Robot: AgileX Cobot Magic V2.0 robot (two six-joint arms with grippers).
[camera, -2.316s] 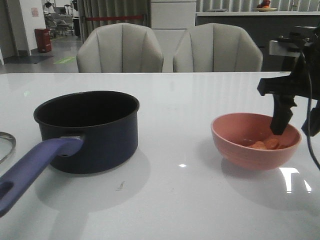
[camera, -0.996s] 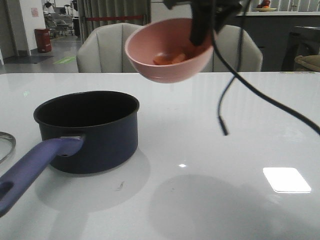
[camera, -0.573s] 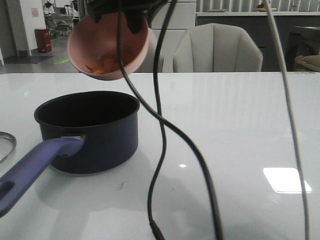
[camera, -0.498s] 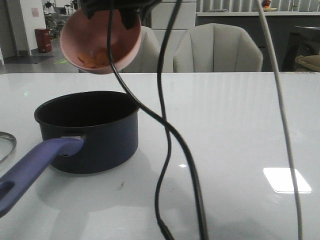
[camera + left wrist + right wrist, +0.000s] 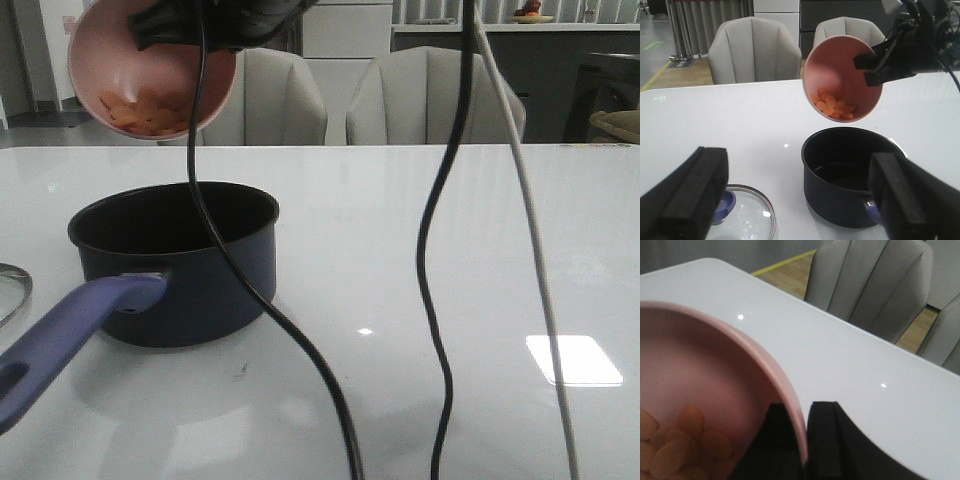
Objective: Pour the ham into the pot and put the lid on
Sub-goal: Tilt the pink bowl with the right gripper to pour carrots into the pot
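Observation:
My right gripper [image 5: 195, 22] is shut on the rim of a salmon-pink bowl [image 5: 150, 65] and holds it high and tilted above the pot [image 5: 175, 262]. In the right wrist view, the right gripper [image 5: 804, 436] pinches the bowl's rim [image 5: 785, 390] between one finger inside and one outside. The ham [image 5: 140, 112], thin orange slices, lies heaped against the bowl's low side [image 5: 834, 105]. The dark navy pot [image 5: 850, 170] stands empty, its purple-blue handle [image 5: 70, 335] pointing toward me. The glass lid [image 5: 747, 215] lies flat on the table beside the pot. My left gripper [image 5: 797, 159] hovers open above lid and pot.
The right arm's black and grey cables [image 5: 440, 260] hang down across the middle of the front view. Two grey chairs [image 5: 240, 100] stand behind the white table [image 5: 420, 220]. The lid's rim [image 5: 12, 290] shows at the far left edge.
The right gripper has carried the bowl up and leftward from the table's right side to above the pot and tipped it further. The ham has slid to the bowl's low side.

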